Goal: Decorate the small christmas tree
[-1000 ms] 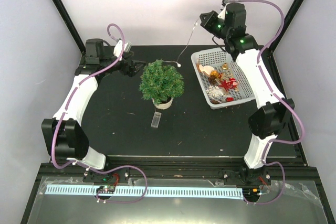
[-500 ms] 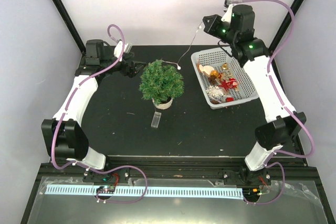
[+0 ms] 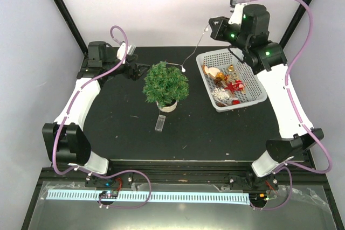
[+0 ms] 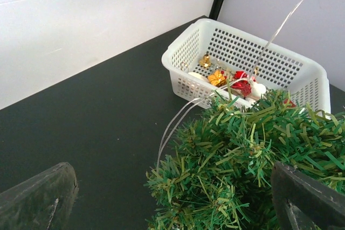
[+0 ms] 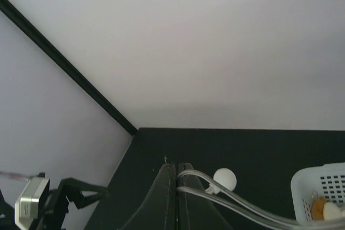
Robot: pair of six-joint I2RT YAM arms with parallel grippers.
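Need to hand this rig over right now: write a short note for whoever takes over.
Left gripper: open, holding nothing, beside the small bushy green Christmas tree.
Right gripper: shut on a thin clear-wire light string, held high behind the white perforated plastic basket.
Done: part of the string lies on the tree.
Left: drape the rest of it; the red and gold ornaments are all in the basket, none visibly on the tree.

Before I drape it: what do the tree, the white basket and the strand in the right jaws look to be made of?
Tree: likely plastic, matte green, flat cut strips for needles.
Basket: moulded white plastic, slightly glossy, walls a grid of holes.
Strand: probably thin clear-coated wire, glinting silver, with a white frosted bead.
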